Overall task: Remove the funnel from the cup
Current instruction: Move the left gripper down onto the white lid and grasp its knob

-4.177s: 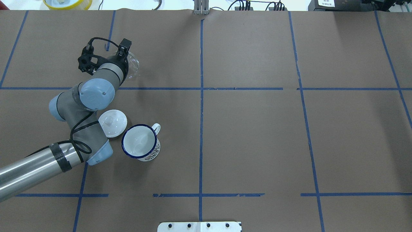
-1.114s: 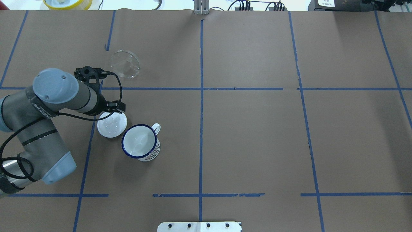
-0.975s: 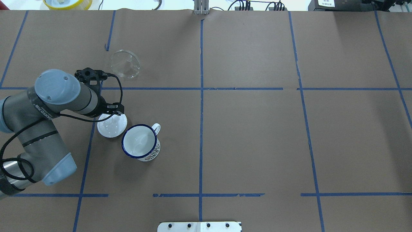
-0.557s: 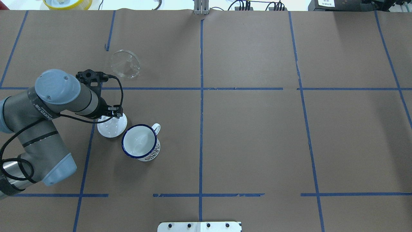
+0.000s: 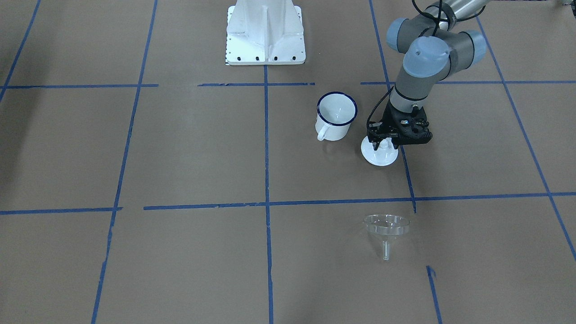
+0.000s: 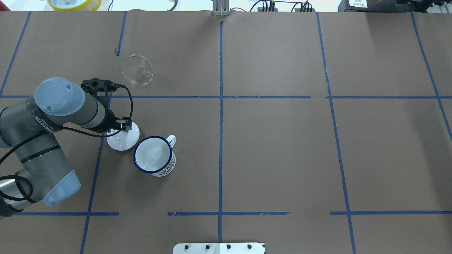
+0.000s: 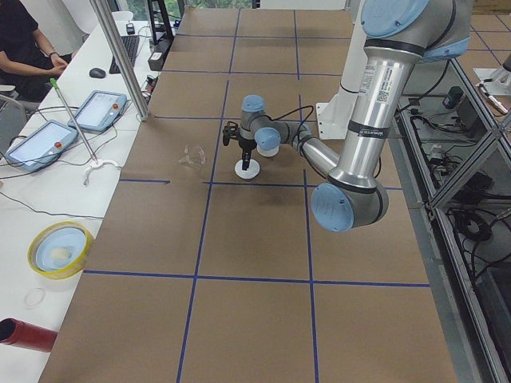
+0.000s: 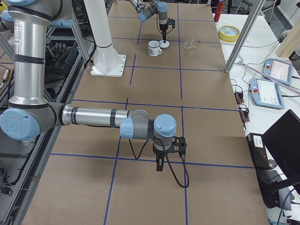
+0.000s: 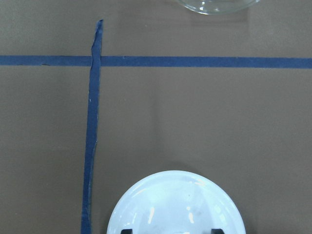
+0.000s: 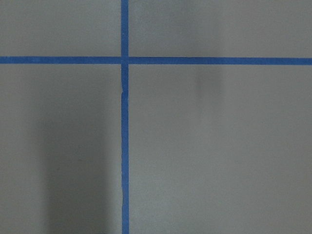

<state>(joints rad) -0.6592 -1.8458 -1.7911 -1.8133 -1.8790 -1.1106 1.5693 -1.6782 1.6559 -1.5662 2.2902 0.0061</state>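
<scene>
The clear funnel (image 6: 137,70) stands upright on the brown table, apart from the cup; it also shows in the front view (image 5: 387,227) and at the top edge of the left wrist view (image 9: 214,5). The white cup (image 6: 153,155) with a dark blue rim stands upright and empty (image 5: 336,114). My left gripper (image 5: 384,145) is closing and low over the round white lid (image 6: 123,141), next to the cup; its fingertips (image 9: 217,230) stand apart over the lid (image 9: 175,204). My right gripper (image 8: 159,166) shows only in the exterior right view, far from both things; I cannot tell its state.
The white robot base (image 5: 264,31) stands behind the cup in the front view. A yellow bowl (image 6: 74,3) sits beyond the table's far edge. Blue tape lines cross the table. The right wrist view shows only bare table and tape.
My left arm has drawn back from the funnel, which stays standing on the table, and has come down over the white lid. The cup has not moved.
</scene>
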